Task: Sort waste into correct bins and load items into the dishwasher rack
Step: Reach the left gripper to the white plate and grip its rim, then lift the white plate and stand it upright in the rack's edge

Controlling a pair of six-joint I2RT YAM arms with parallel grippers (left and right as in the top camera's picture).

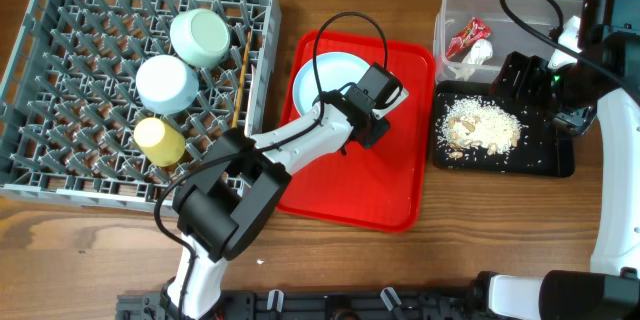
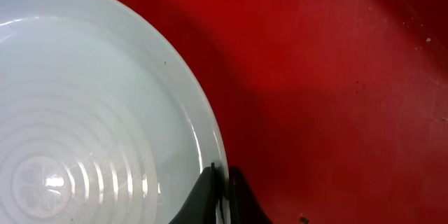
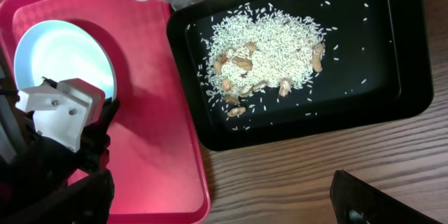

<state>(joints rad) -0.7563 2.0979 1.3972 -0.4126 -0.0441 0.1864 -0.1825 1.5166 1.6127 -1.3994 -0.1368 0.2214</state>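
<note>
Left gripper (image 2: pixel 222 185), jaws seemingly clamping the plate (image 2: pixel 91 98) rim; next, lift it to the rack (image 1: pixel 90 20). The right gripper (image 1: pixel 515 80) jaws are open.

**A robot test bench staged as a kitchen clean-up**

A cabled left arm (image 1: pixel 290 145) and right arm (image 1: pixel 615 190) work at a wood-grain table (image 1: pixel 500 230). On it are a grey dishwasher rack (image 1: pixel 80 80), a red serving tray (image 1: pixel 390 180), a clear tub (image 1: pixel 455 5) and a black tray (image 1: pixel 545 160) of food scraps (image 1: pixel 480 125).
</note>
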